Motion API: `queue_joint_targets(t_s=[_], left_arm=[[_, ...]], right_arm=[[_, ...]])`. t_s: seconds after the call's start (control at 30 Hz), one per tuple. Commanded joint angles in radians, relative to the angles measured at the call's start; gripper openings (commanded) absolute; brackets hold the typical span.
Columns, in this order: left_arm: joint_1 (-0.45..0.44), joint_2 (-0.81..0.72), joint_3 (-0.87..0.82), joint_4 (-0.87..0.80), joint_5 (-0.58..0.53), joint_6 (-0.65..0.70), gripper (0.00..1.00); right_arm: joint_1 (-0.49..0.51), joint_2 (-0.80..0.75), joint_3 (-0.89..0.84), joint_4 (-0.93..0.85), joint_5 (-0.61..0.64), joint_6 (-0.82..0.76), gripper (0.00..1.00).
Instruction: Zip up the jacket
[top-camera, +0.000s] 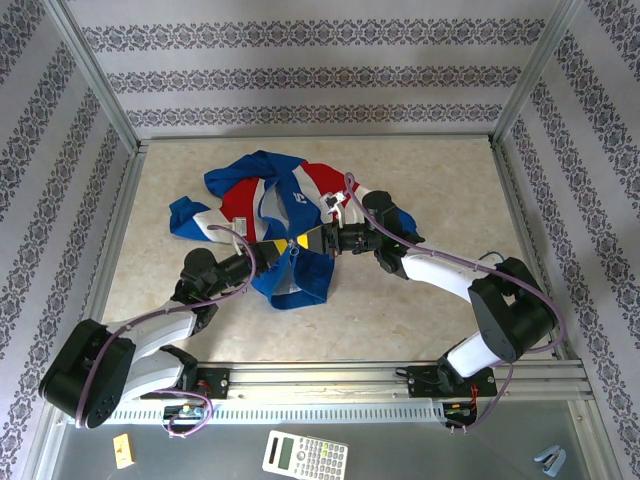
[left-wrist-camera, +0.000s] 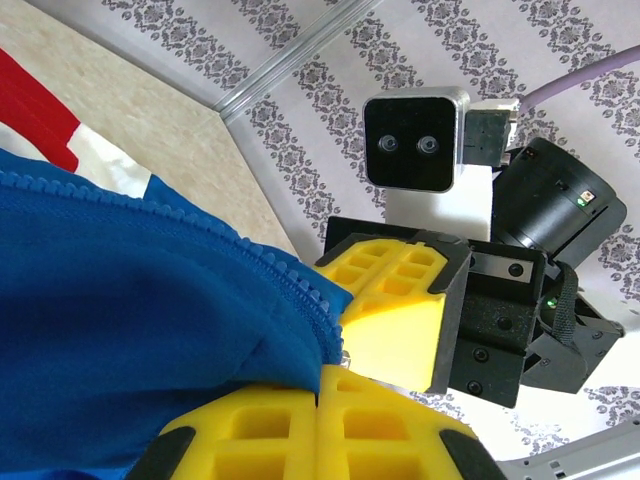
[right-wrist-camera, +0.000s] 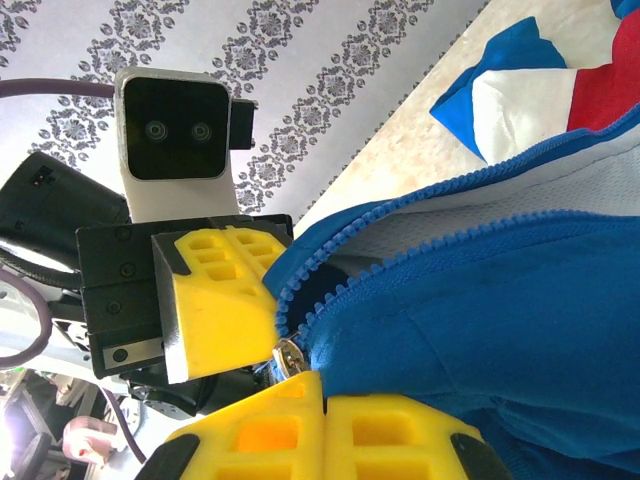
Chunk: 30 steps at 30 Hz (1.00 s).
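Meeting at top-view centre, left tool (top-camera: 278, 250) clamps the jacket (top-camera: 300, 190) hem, right tool (top-camera: 315, 240) pinches the zipper slider (right-wrist-camera: 290, 356); open teeth (right-wrist-camera: 400, 215) run upper right in right wrist view.

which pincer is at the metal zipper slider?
The right pincer: the silver slider sits caught at its shut yellow tips. The left pincer pinches blue jacket fabric, no metal there.

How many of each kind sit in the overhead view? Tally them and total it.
Robot arms: 2
Jacket: 1
Calculator: 1
Small yellow block: 1
Small blue-grey object: 1
Total: 6
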<state>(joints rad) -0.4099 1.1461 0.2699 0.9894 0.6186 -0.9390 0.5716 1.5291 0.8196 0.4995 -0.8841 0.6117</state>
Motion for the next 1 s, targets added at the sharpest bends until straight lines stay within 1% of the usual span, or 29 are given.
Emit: queue_joint_targets(t_s=[0.0,0.27,0.53,0.73,0.83,0.97], left_arm=[[0.005,-0.034,0.03,-0.116,0.083,0.037,0.0],[-0.003,-0.054,0.06,-0.292,0.113,0.083,0.0],[-0.02,-0.054,0.077,-0.464,0.131,0.16,0.0],[-0.061,-0.058,0.078,-0.565,0.118,0.209,0.0],[-0.063,-0.096,0.064,-0.602,0.079,0.214,0.0],[-0.061,-0.188,0.051,-0.673,0.017,0.228,0.33]], right_arm=[[-0.007,0.0,0.001,0.082,0.02,0.009,0.0],[0.031,-0.006,0.008,0.001,0.043,-0.028,0.0],[0.05,-0.012,-0.014,-0.042,0.065,-0.052,0.0],[0.084,-0.002,-0.046,-0.032,0.087,-0.041,0.0],[0.098,0.004,-0.069,0.002,0.098,-0.017,0.0],[0.105,0.004,-0.093,0.02,0.109,-0.008,0.0]])
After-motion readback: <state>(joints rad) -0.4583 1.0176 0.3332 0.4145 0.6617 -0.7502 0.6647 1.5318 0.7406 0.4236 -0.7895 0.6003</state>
